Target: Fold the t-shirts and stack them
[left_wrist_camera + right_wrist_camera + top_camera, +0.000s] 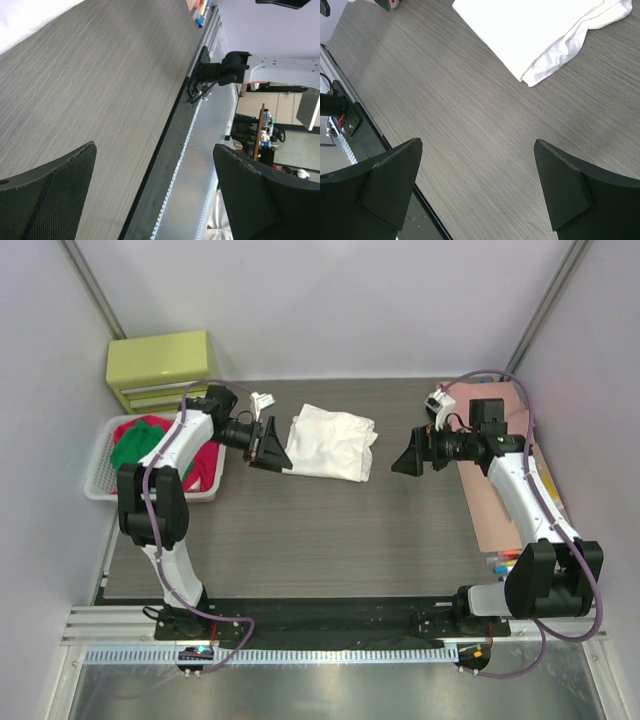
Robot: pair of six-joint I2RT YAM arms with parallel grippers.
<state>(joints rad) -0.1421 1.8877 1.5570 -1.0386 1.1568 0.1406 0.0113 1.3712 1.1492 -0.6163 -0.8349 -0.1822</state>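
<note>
left gripper (268,447) and right gripper (407,462) hang empty, jaws apart, the loosely folded white t-shirt (330,442) between them, while red and green t-shirts (150,445) apparently wait bundled in the basket (97,485)

The middle and near part of the grey wood-grain surface (320,540) lies open between the arms. At the back centre a crumpled white cloth t-shirt (330,443) takes up room; the left end effector (270,447), jaws apart, hangs just beside its left edge. The right end effector (405,455), also spread, hangs well apart from it. On the left edge a white slotted plastic basket (100,480) heaped with a red t-shirt (210,465) and a green t-shirt (135,448) blocks the way, with a yellow-green box (160,368) behind.
</note>
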